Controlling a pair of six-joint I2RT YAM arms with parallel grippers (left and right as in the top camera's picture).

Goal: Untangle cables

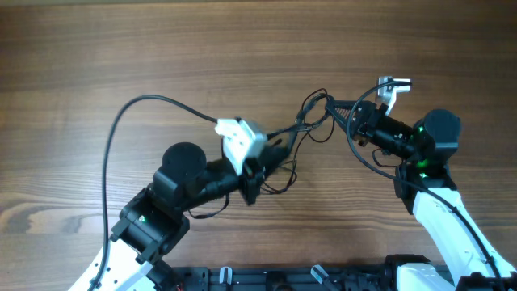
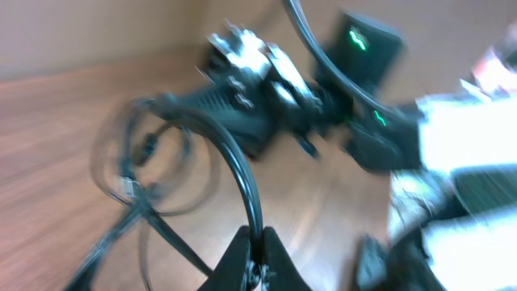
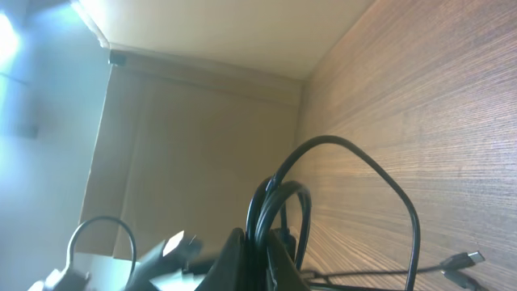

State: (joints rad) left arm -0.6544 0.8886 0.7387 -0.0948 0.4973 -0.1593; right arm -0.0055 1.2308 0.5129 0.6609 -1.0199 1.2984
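The thin black cables [image 1: 310, 115] are bunched in a tangle stretched between my two grippers above the wooden table, with loose loops [image 1: 280, 183] hanging under the left one. My left gripper [image 1: 284, 144] is shut on one cable; the blurred left wrist view shows its jaws [image 2: 257, 246] pinched on a strand [image 2: 242, 174] with loops to the left [image 2: 145, 162]. My right gripper [image 1: 333, 107] is shut on several cable loops, which the right wrist view shows between its jaws [image 3: 262, 242], arching up [image 3: 355, 153]. A small plug end [image 3: 466, 259] hangs in the air.
The left arm's thick black cord [image 1: 121, 121] arcs over the table to its white wrist unit [image 1: 240, 139]. The right arm's white unit [image 1: 393, 87] sits at the far right. The right gripper faces the left gripper closely.
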